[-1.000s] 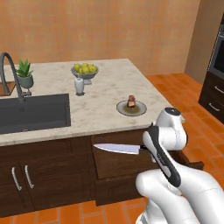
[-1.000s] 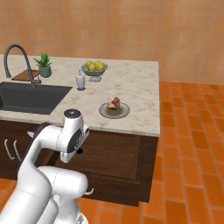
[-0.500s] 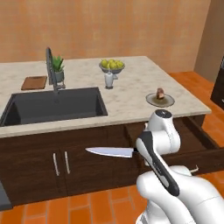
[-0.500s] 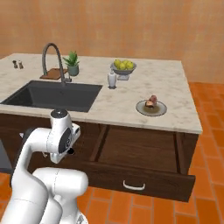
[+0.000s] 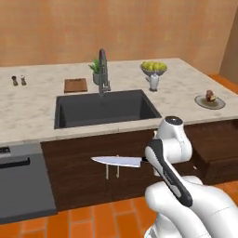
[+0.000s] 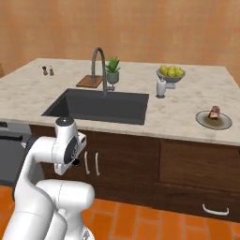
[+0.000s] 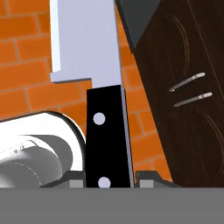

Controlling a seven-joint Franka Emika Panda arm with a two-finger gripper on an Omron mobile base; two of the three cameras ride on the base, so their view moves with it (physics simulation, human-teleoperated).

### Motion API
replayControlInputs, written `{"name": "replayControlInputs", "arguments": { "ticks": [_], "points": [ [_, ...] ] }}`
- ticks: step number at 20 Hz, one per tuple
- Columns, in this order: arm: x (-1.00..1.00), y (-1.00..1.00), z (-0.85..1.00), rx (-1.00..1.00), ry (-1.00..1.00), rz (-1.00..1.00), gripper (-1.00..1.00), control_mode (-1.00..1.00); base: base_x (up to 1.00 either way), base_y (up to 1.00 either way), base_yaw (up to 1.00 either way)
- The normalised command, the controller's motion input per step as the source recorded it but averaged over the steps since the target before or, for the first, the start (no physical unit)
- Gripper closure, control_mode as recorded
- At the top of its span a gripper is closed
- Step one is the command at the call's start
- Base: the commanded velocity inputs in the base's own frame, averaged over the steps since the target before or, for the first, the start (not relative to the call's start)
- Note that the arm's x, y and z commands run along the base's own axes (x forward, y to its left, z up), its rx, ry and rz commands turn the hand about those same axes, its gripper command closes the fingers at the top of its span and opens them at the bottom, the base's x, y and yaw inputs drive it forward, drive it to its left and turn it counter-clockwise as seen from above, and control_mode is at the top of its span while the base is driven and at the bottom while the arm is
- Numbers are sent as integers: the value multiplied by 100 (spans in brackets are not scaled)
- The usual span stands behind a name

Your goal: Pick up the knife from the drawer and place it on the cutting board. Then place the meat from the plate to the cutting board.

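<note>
Since half a second ago both base views have slid left along the counter with the driving base, so the sink now sits mid-picture and the drawer has gone toward the right edge; the knife has kept its place in the grip. It is carried level in front of the dark cabinet doors, below the counter's front edge, with the pointed blade out to the left and the black handle pinched between the nearly closed fingers of the gripper. In the hand view the handle rises from between the two finger tips, and the blade runs on over the orange brick floor.

On the counter, the cutting board lies behind the sink's back left corner, just left of the tap and a small potted plant. The plate rests near the counter's right end, close to the front edge, with the meat on it. A bowl of yellow-green fruit stands behind it, toward the back edge.
</note>
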Motion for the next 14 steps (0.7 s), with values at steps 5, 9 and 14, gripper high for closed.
{"name": "replayControlInputs", "arguments": {
  "ticks": [5,9,14],
  "points": [
    [0,0,0,0,0,0,100,100,-47,38,-59],
    [0,0,0,0,0,0,100,100,-48,38,-82],
    [0,0,0,0,0,0,100,100,-38,100,-41]
  ]
}}
